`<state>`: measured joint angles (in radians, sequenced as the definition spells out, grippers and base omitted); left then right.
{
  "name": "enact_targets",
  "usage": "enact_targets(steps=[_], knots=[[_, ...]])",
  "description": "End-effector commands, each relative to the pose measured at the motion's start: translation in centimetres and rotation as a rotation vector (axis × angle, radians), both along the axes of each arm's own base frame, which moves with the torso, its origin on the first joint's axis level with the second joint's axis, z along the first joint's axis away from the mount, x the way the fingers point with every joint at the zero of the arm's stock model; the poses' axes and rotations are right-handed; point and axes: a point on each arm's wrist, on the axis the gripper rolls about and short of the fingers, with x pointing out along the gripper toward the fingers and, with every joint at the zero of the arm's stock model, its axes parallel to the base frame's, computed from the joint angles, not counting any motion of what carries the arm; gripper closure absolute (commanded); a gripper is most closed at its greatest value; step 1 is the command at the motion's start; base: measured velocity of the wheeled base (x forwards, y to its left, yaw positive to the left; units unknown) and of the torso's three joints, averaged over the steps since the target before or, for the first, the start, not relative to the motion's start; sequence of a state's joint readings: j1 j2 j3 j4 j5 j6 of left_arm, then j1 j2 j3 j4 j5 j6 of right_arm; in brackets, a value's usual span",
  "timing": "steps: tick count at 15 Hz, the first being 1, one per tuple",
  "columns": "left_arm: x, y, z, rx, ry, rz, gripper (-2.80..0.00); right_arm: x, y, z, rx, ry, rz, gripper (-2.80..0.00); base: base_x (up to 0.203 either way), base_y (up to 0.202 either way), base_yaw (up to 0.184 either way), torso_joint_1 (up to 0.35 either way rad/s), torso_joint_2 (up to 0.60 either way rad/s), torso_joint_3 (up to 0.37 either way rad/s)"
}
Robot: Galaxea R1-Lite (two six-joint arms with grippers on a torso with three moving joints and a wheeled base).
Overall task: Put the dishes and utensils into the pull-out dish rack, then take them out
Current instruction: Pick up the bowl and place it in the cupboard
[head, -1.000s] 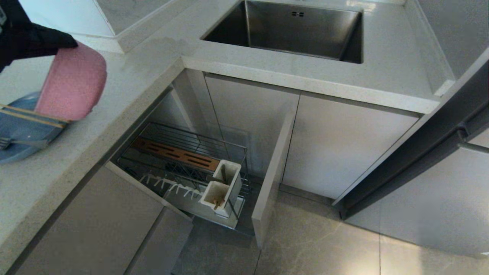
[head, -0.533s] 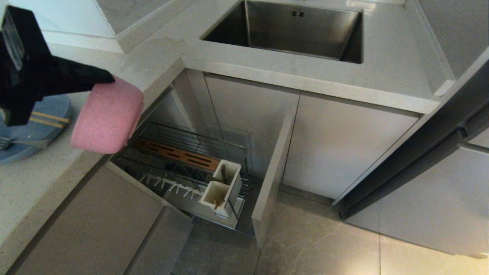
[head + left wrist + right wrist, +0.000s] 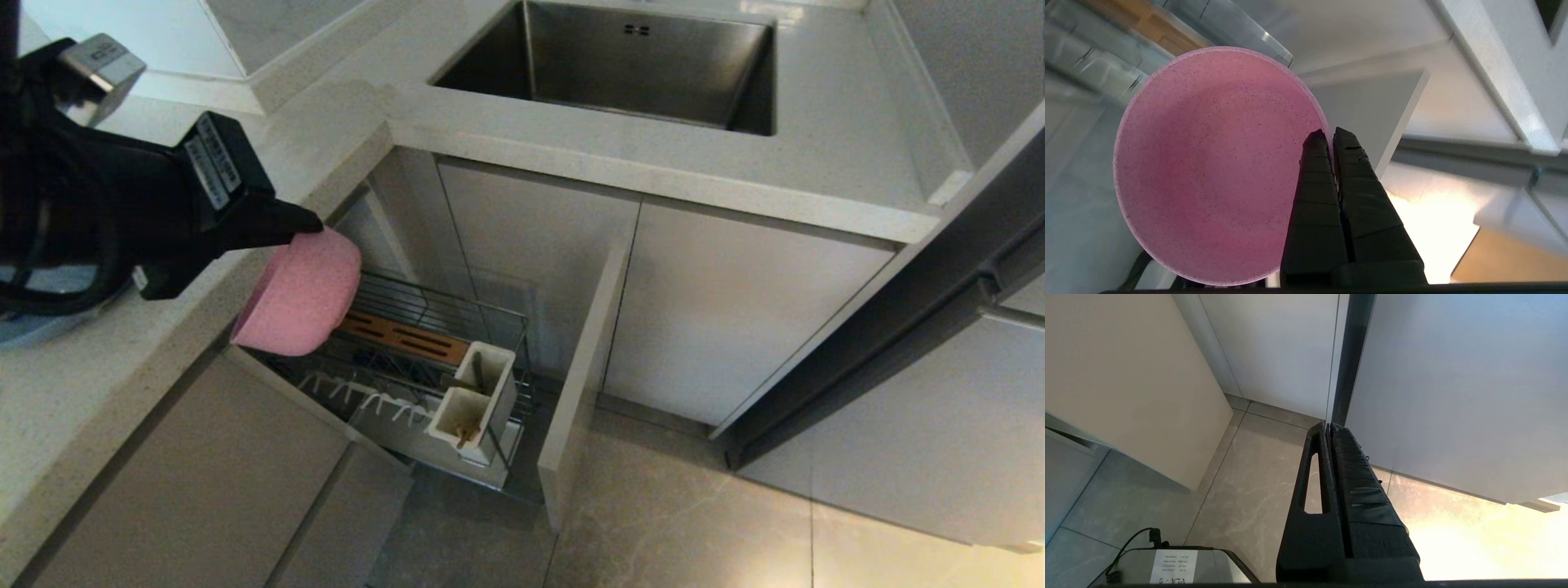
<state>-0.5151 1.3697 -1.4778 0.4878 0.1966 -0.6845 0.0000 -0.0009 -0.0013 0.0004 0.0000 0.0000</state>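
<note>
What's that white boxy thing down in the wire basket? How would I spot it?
Start at the steel sink and look down past the counter edge to the pull-out dish rack, open under the counter. At the rack's near corner stands the white utensil box. Unlike the brown slotted strip and the white prongs nearby, it is an upright box with two open-topped compartments.

A pale speckled stone countertop (image 3: 620,155) wraps around a corner, with a stainless steel sink (image 3: 629,65) sunk into it. Below run flat beige cabinet doors (image 3: 735,318), and one narrow panel front (image 3: 584,359) stands pulled out from the row. The floor (image 3: 694,531) is grey marbled tile with thin joints. Bright warm light falls across the tile at the lower right.
</note>
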Motion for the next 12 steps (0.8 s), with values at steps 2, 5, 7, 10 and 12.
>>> enact_targets(steps=[2,5,7,10,12], knots=[[3.2,-1.7,-1.0,-0.012,-0.029,0.033,0.00,0.0,0.0,0.0,0.000,0.000,0.000,0.00,0.000,0.000,0.000,0.000,0.00,0.000],[6.7,-3.6,-1.7,-0.070,-0.126,0.129,0.00,0.0,0.0,0.0,0.000,0.000,0.000,0.00,0.000,0.000,0.000,0.000,0.00,0.000],[8.0,-4.3,-2.2,-0.146,-0.135,0.167,0.00,0.0,0.0,0.0,0.000,0.001,0.000,0.00,0.000,0.000,0.000,0.000,0.00,0.000],[9.2,-5.1,-2.8,-0.232,-0.139,0.194,0.00,0.0,0.0,0.0,0.000,0.000,0.000,0.00,0.000,0.000,0.000,0.000,0.00,0.000],[10.2,-5.8,-3.3,-0.319,-0.142,0.228,0.00,0.0,0.0,0.0,0.000,0.001,0.000,0.00,0.000,0.000,0.000,0.000,0.00,0.000]])
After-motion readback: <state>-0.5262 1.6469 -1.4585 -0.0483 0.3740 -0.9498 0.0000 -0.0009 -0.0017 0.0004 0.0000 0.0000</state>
